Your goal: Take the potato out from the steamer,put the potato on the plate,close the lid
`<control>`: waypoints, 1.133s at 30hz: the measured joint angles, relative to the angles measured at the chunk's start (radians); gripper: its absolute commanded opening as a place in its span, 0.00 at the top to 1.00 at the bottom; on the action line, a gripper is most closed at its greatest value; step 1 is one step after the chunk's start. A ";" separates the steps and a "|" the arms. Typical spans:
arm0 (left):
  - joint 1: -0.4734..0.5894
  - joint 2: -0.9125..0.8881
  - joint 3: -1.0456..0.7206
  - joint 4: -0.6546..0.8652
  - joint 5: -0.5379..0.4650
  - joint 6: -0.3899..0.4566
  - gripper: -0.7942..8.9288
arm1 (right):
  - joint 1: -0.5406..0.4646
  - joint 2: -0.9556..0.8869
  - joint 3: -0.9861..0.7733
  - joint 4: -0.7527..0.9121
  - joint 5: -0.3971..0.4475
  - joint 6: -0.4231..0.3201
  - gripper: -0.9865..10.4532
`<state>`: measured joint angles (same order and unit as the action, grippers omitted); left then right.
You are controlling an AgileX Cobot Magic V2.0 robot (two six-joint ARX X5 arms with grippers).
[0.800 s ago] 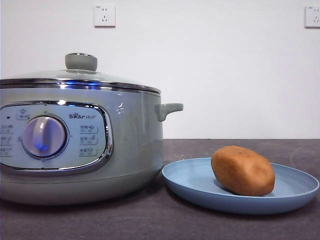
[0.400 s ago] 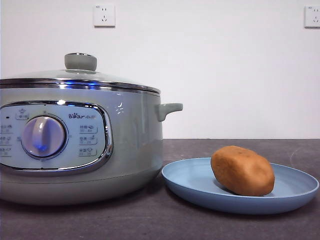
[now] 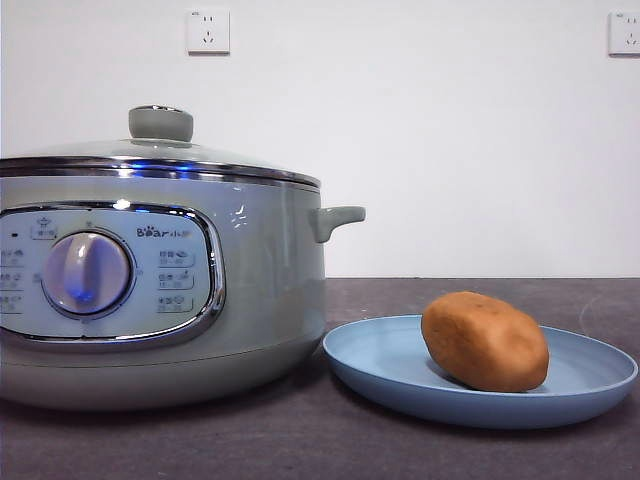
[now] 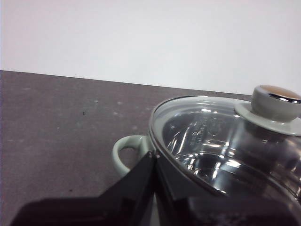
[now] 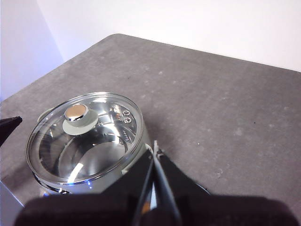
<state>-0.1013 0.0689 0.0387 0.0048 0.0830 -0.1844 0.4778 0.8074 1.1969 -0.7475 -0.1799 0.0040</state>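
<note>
Left gripper (image 4: 154,157): jaws pressed together, tips meeting in a point, nothing between them; it hangs just beside the steamer's (image 4: 141,155) rim, close to the looped side handle (image 4: 123,153) on that side, not touching the lid (image 4: 221,141). Right gripper (image 5: 154,149): jaws likewise closed tight and empty, held high above the worktop (image 5: 225,103), looking down on the steamer (image 5: 136,141) from well over it. A black tip (image 5: 9,123) shows to the left of the steamer in the right wrist view; whether it is the left gripper I cannot tell. Neither arm appears in the front view. Lid (image 3: 150,158) sits seated on the steamer (image 3: 260,270), steel rim flush all round, grey-green knob (image 3: 161,123) upright at the centre; through the glass (image 5: 84,146) the pot's inside shows only reflections. Control panel with round dial (image 3: 87,273) and "Bear" logo faces the front edge of the worktop (image 3: 300,440); stubby handle (image 3: 337,219) points toward the plate. Plate (image 3: 380,365), light blue, stands just beside the steamer's base, toward the front of the worktop, near but apparently not touching. Potato (image 3: 485,341) lies on its side on the plate, somewhat off centre, away from the steamer. Two wall sockets (image 3: 208,30) on the white wall behind.
</note>
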 measured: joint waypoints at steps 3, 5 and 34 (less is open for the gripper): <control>0.002 -0.017 0.000 -0.037 -0.023 0.000 0.92 | 0.000 0.000 0.000 0.000 0.000 0.000 0.91; 0.002 -0.027 0.000 -0.080 -0.053 0.000 0.92 | 0.000 0.000 0.000 0.000 0.000 0.000 0.91; 0.003 -0.064 -0.021 -0.193 -0.080 0.000 0.92 | 0.000 0.000 0.000 0.000 0.000 0.000 0.91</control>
<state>-0.0986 0.0048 0.0181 -0.1886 0.0029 -0.1844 0.4778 0.8074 1.1969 -0.7475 -0.1799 0.0040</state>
